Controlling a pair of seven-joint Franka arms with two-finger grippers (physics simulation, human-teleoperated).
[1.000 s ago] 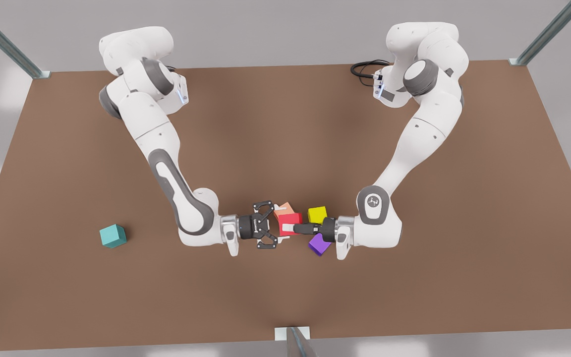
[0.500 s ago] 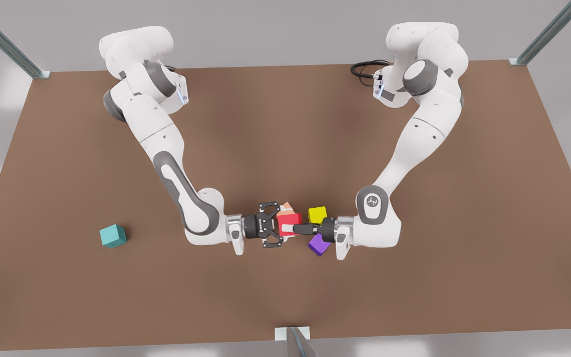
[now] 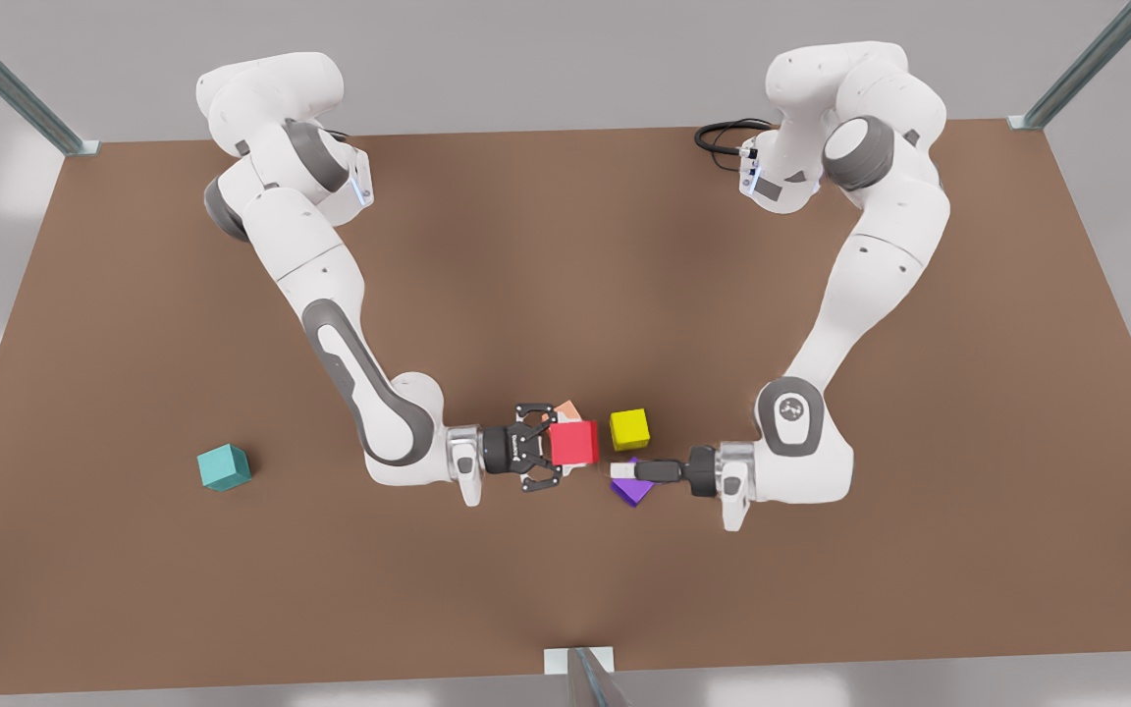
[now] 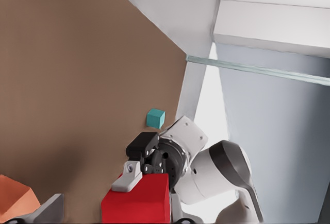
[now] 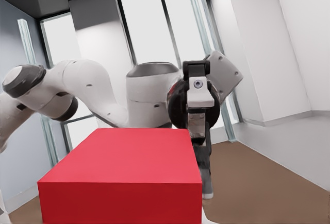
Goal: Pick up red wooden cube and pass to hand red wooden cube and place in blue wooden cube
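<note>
The red wooden cube [image 3: 575, 443] hangs above the table's middle, with my right gripper [image 3: 556, 444] on the front view's left arm shut on it. It looms close in the right wrist view [image 5: 124, 177] and sits clamped under a white fingertip [image 4: 126, 177] in the left wrist view [image 4: 136, 203]. My left gripper [image 3: 624, 472], the hand on the front view's right arm, stands open a short way right of the cube, apart from it, also seen facing the right wrist camera [image 5: 202, 141]. The blue wooden cube [image 3: 223, 466] rests alone far to the front view's left [image 4: 155, 118].
A salmon-orange cube [image 3: 568, 409] lies just behind the red one [image 4: 15, 198]. A yellow cube [image 3: 629, 429] sits to its right. A purple cube [image 3: 632, 490] lies beneath the left gripper. A black cable [image 3: 723, 133] coils at the table's back edge.
The right gripper moved in and shut on the red cube. The left gripper let go of it and drew back toward the front view's right, slightly nearer the front edge.
</note>
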